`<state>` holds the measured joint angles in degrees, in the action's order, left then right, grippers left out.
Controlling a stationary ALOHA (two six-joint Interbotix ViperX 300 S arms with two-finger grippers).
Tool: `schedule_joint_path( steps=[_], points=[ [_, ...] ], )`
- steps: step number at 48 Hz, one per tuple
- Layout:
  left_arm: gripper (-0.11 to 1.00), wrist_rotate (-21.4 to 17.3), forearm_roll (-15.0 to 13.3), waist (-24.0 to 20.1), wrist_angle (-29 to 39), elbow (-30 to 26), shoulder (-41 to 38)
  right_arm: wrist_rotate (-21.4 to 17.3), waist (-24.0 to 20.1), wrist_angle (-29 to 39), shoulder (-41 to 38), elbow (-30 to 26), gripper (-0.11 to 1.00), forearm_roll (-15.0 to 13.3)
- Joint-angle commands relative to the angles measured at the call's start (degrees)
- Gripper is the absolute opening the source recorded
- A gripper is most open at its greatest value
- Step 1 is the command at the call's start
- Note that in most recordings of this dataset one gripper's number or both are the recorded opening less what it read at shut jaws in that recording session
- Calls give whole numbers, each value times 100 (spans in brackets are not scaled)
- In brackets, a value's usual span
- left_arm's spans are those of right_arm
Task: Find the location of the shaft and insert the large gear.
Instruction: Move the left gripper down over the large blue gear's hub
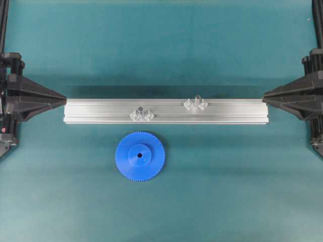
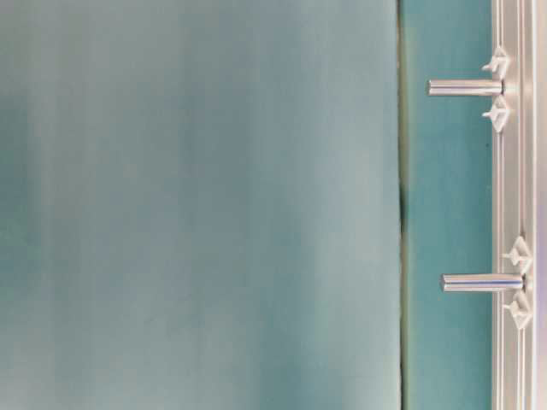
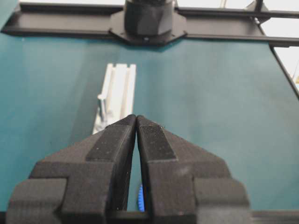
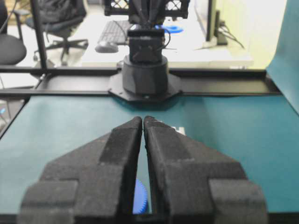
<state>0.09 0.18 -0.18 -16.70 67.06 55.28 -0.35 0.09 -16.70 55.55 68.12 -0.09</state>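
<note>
Left gripper (image 1: 64,100): we see it closed, empty.
Right gripper (image 1: 264,96): closed, empty.
Bright blue toothed plastic large gear (image 1: 140,156): flat on the mat, nearer our left gripper.
Slim light-grey metal shaft (image 1: 197,99): nearer our right gripper.
Risk: we may choose the dark-tipped pin (image 1: 141,109), or tilt the gear and jam its hole.
</note>
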Motion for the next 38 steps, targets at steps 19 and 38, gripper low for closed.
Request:
schedule_joint_path(
  steps=[19,38],
  points=[
    [0,378,70,466,1433,-1310,-1714,-466,-70,2162,-536,-703,2,334],
    [0,624,70,853,1995,-2426,-3894,-475,-70,2988,-1564,-1187,2,325]
  ],
)
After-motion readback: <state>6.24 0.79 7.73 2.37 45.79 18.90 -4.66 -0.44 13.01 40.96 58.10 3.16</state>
